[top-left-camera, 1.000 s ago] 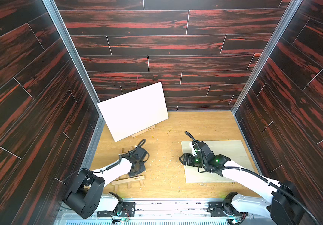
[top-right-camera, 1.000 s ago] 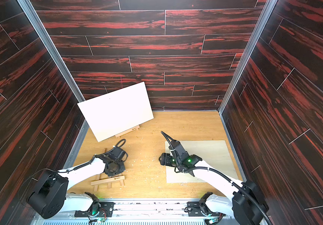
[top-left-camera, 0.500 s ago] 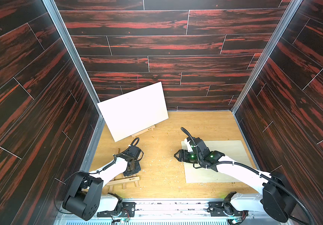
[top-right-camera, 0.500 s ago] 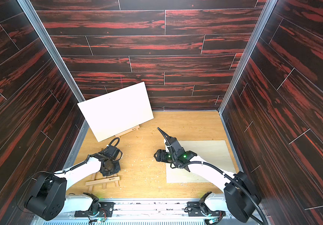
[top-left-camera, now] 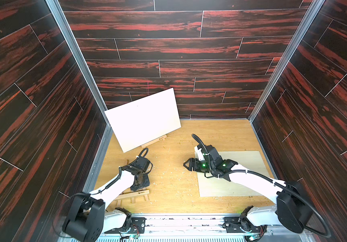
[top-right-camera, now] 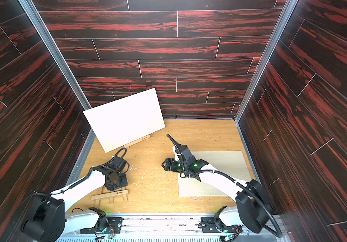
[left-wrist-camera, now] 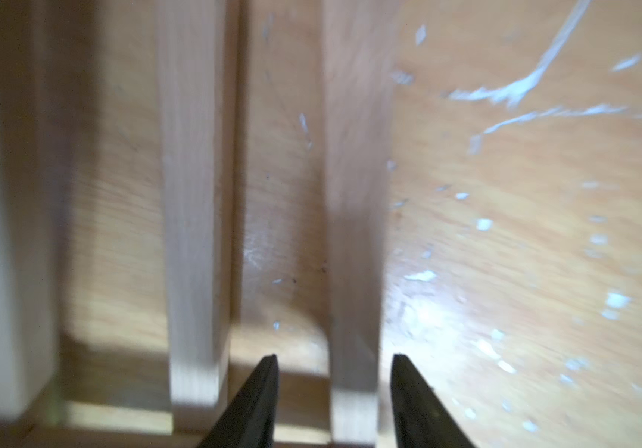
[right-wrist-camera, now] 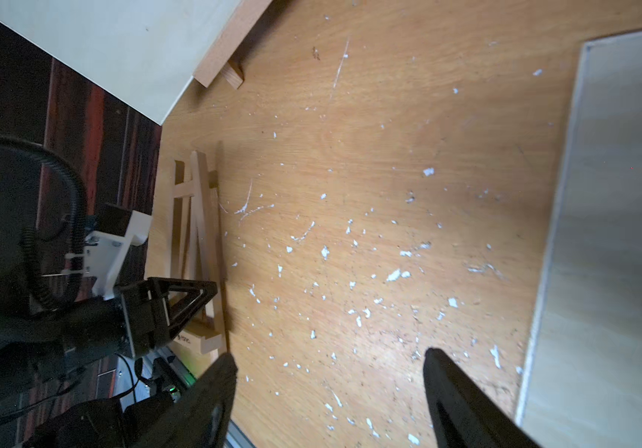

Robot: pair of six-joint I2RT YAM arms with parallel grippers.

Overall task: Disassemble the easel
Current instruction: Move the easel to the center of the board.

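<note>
Wooden easel lies flat on the table at the front left, right under my left gripper; in the left wrist view I see its jaws apart, straddling one slat, not clamped on it; right gripper hangs mid-table just beside the pale board, jaws wide apart, nothing between them; back left, a white canvas leans on a second easel; white flecks litter the table.
</note>
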